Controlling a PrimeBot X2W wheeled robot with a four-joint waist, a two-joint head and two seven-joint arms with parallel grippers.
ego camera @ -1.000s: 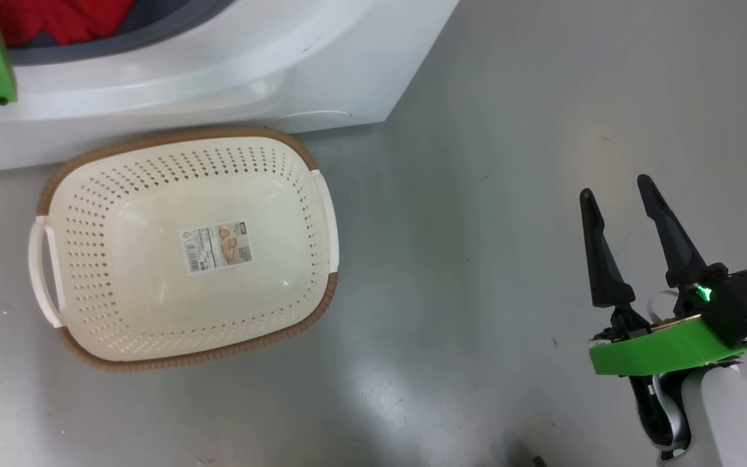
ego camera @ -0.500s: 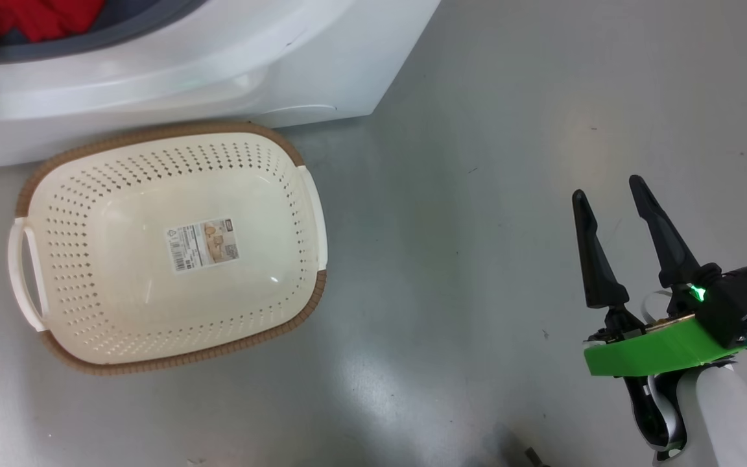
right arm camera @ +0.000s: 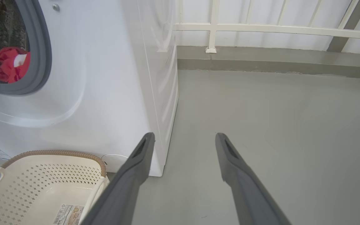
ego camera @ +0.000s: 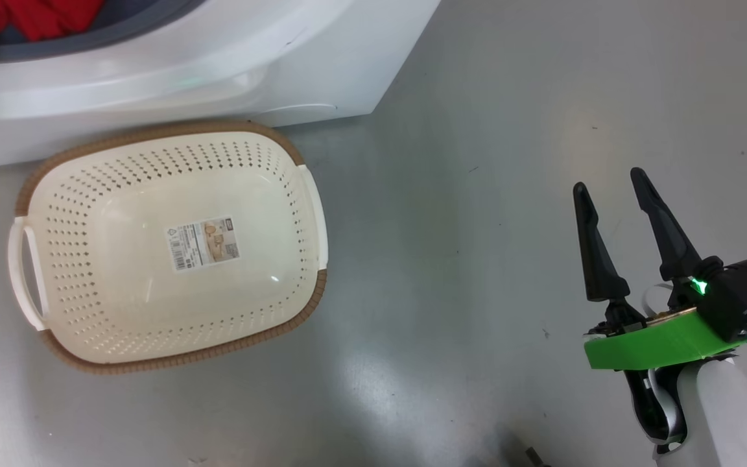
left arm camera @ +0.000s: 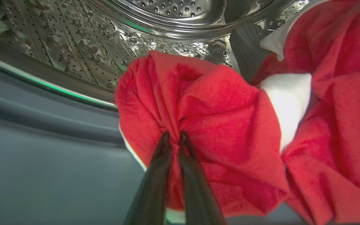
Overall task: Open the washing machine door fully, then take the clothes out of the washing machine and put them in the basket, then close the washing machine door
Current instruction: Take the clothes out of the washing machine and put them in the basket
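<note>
The left gripper (left arm camera: 173,136) is closed on a fold of the red clothes (left arm camera: 223,125), with its 2 dark fingers pinching the fabric together. The clothes are bunched at the mouth of the washing machine's (right arm camera: 111,93) steel drum (left arm camera: 105,40), inside the grey rubber ring (right arm camera: 42,53). The basket (ego camera: 88,285) sits on the grey floor (ego camera: 451,259) just beside the machine's front, with a sticker (ego camera: 203,242) on its bottom. The right gripper (ego camera: 609,180) hangs open over the floor, well apart from the basket.
</note>
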